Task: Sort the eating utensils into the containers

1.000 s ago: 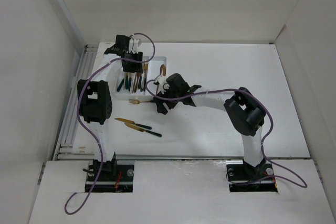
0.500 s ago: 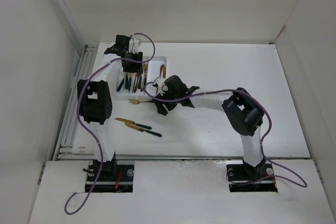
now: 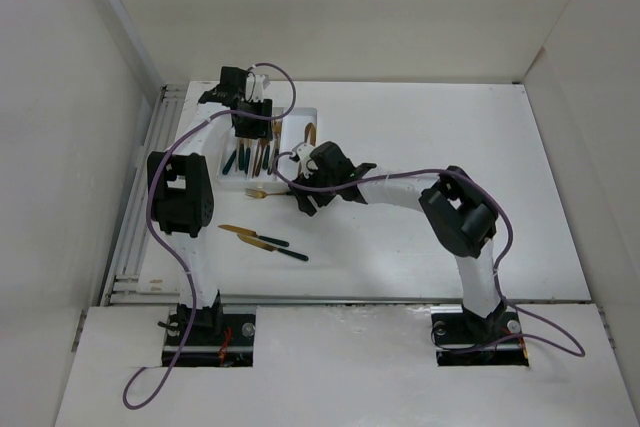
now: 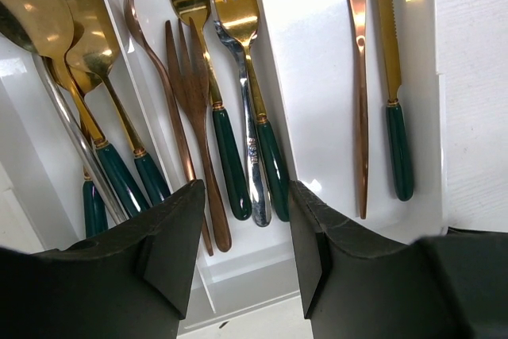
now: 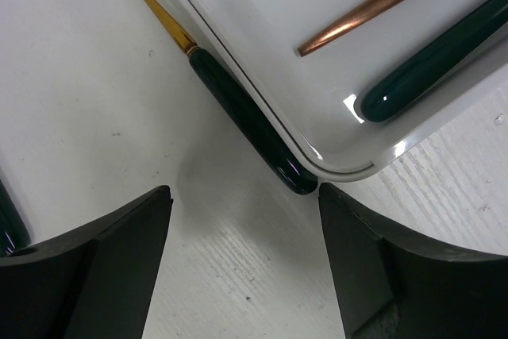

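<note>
Currently right gripper (image 5: 244, 216) is open over a stray utensil by the tray, nothing held.
Loose utensil (image 5: 248, 123), gold neck and dark green handle, lies on the table (image 5: 103, 117) touching the tray (image 5: 349, 171) along its near outer wall. Handle tip sits at the tray's rounded corner, just ahead of the gap between the spread fingers (image 5: 103, 267), closer to the right-hand one. Long axis runs diagonal in the wrist view, gold end up-left, so it's skewed to the closing line. Likely needs a small wrist turn and a nudge forward, and the tray wall crowds one finger. Head type is a fork. Right arm clearly nearer. Left gripper (image 4: 246, 200) hangs open and empty above the forks (image 4: 206, 77) inside the tray. Two more utensils (image 3: 272, 241) lie on the table nearer the bases.
</note>
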Motion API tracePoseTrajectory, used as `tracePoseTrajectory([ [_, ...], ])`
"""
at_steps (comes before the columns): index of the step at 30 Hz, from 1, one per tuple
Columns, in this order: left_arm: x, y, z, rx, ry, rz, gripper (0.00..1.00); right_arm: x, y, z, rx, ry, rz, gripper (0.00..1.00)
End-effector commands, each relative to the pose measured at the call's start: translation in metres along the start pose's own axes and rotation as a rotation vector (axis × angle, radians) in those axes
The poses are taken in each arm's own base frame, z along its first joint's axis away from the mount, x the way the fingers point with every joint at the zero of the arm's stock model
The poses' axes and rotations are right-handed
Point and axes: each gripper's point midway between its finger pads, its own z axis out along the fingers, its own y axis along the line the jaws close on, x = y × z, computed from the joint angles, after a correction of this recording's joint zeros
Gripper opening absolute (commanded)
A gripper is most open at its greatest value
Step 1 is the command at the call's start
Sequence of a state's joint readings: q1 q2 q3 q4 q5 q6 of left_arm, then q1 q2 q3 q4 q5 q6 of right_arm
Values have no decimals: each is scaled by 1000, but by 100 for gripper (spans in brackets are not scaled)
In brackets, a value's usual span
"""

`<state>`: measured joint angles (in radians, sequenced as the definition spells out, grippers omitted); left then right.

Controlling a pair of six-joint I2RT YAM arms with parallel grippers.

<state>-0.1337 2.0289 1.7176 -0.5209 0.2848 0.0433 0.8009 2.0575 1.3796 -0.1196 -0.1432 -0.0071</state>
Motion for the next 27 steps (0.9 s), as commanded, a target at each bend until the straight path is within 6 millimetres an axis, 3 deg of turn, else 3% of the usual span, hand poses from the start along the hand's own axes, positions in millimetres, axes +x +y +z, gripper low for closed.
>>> tracePoseTrajectory([
  [1,-22,-11,-32,16,-79,26,44,1,9,5,-40,10,-17,79],
  [9,-22,-11,-32,16,-79,26,44,5,27,-5,-123,11,-44,56],
  [11,-20,-10,-28,16,-70,24,44,13,33,-7,-139,27,-57,51],
  [14,-18,-11,-29,24,-61,22,44,13,43,-14,-177,24,-101,50],
  [17,-18,-11,-29,25,-61,22,44,28,59,-22,-244,85,-237,50],
  [18,-18,-11,-29,25,-61,22,44,20,66,-24,-244,85,-288,50],
  [21,-16,-6,-26,19,-54,12,44,32,56,-21,-213,178,-323,54],
  [24,-14,-6,-26,19,-45,10,44,19,45,-17,-148,174,-342,57],
  [27,-16,-7,-30,19,-54,12,44,10,47,-13,-134,166,-353,60],
])
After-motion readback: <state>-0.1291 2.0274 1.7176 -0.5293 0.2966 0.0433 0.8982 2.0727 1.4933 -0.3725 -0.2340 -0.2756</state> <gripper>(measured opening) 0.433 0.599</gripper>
